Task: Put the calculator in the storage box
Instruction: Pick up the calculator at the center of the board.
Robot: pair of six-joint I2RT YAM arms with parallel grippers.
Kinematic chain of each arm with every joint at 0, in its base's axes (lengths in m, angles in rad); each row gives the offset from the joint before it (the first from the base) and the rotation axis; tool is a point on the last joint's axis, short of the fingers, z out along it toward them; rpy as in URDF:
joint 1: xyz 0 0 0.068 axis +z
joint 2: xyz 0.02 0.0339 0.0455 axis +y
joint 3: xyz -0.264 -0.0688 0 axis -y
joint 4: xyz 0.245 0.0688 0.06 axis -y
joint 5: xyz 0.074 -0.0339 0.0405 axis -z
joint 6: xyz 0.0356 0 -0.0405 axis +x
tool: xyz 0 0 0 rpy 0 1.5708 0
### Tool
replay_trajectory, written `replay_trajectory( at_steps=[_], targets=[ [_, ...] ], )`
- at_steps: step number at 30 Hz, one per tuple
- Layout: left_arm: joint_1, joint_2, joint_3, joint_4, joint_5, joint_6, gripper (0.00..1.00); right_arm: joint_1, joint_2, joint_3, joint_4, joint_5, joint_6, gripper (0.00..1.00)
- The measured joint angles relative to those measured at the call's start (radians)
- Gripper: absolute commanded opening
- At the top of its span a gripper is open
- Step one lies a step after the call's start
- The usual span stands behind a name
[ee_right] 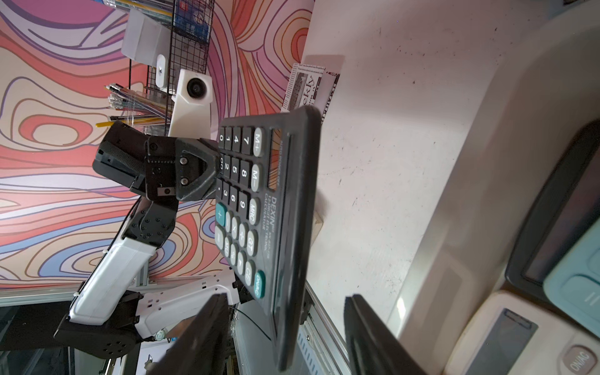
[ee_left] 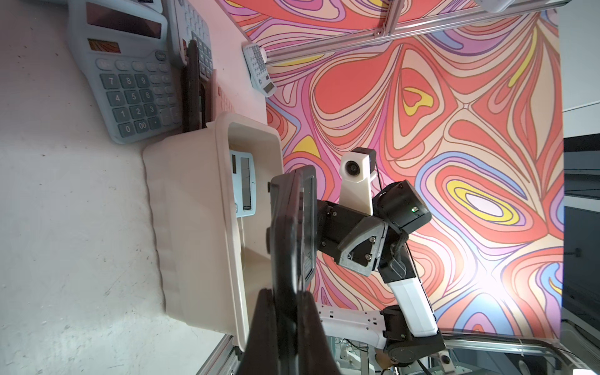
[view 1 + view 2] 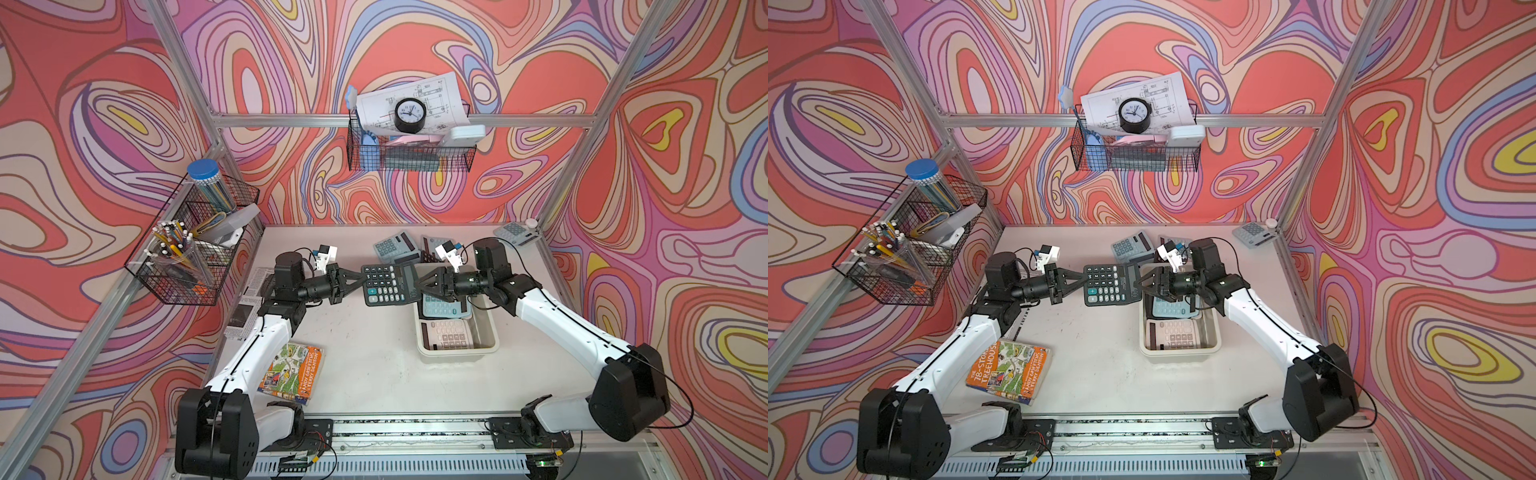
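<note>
A black calculator [image 3: 388, 284] [image 3: 1111, 284] hangs above the table, just left of the storage box. My left gripper [image 3: 361, 280] [image 2: 290, 292] is shut on its keypad end. My right gripper [image 3: 415, 286] [image 1: 285, 297] stands open around the display end, with a gap between each finger and the calculator [image 1: 259, 201]. The cream storage box [image 3: 457, 355] [image 3: 1179, 353] [image 2: 194, 227] lies under my right gripper. It holds a light blue calculator [image 3: 442, 307] and a cream calculator [image 3: 451, 334].
Two grey calculators [image 3: 392, 245] lie behind the box, and another [image 3: 515, 232] is in the back right corner. A book [image 3: 291, 372] and a newspaper [image 3: 249, 299] lie under the left arm. Black wire baskets hang on the left wall [image 3: 187, 249] and the back wall [image 3: 409, 153].
</note>
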Motion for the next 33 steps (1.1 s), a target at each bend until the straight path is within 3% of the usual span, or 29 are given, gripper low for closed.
replay_trajectory(
  at_steps=[7,13,15,19,23,26,33],
  targets=[
    [0.0,0.031,-0.031,0.098,0.022,-0.066,0.0,0.037,0.035,0.003,0.026,-0.008,0.018,0.36],
    [0.0,0.033,-0.042,0.138,0.027,-0.082,0.0,0.053,0.047,0.012,0.022,0.011,0.031,0.09],
    [0.0,0.033,-0.044,0.152,0.029,-0.081,0.1,0.052,0.048,0.014,0.014,0.024,0.035,0.0],
    [-0.001,0.032,-0.046,0.14,0.026,-0.065,0.49,0.054,0.048,0.03,-0.022,0.048,0.012,0.0],
    [-0.001,0.012,-0.032,0.01,-0.001,0.018,0.87,0.055,0.041,0.057,-0.109,0.106,-0.022,0.0],
    [-0.001,-0.004,0.012,-0.132,-0.039,0.105,0.98,0.055,0.013,0.085,-0.213,0.169,-0.058,0.0],
    [-0.001,-0.045,0.092,-0.336,-0.117,0.256,0.99,0.052,-0.122,0.158,-0.476,0.348,-0.145,0.0]
  ],
)
